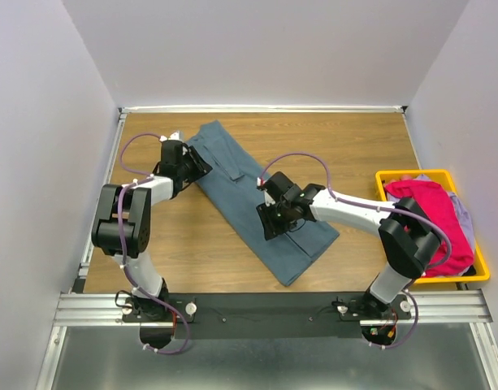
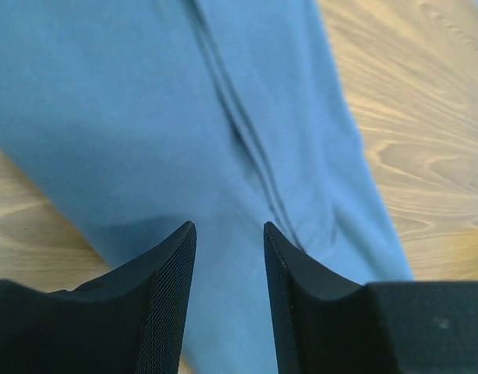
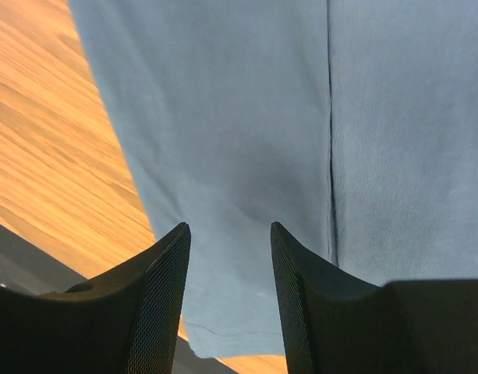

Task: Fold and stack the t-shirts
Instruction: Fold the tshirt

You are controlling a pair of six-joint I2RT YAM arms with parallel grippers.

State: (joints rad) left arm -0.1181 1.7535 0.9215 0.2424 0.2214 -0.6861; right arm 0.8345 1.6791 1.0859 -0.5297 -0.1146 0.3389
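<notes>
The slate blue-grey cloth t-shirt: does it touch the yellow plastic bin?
Apart. The top view shows bare wooden table between the slate blue-grey t-shirt and the yellow plastic bin.

A yellow bin (image 1: 399, 173) sits at the wooden table's (image 1: 354, 146) right edge.

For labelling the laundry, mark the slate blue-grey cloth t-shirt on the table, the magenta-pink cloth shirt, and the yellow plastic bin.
Slate blue-grey cloth t-shirt (image 1: 232, 191): top view, middle of the long strip.
Magenta-pink cloth shirt (image 1: 431, 201): top view, bunched middle.
Yellow plastic bin (image 1: 395, 173): top view, far rim.
</notes>
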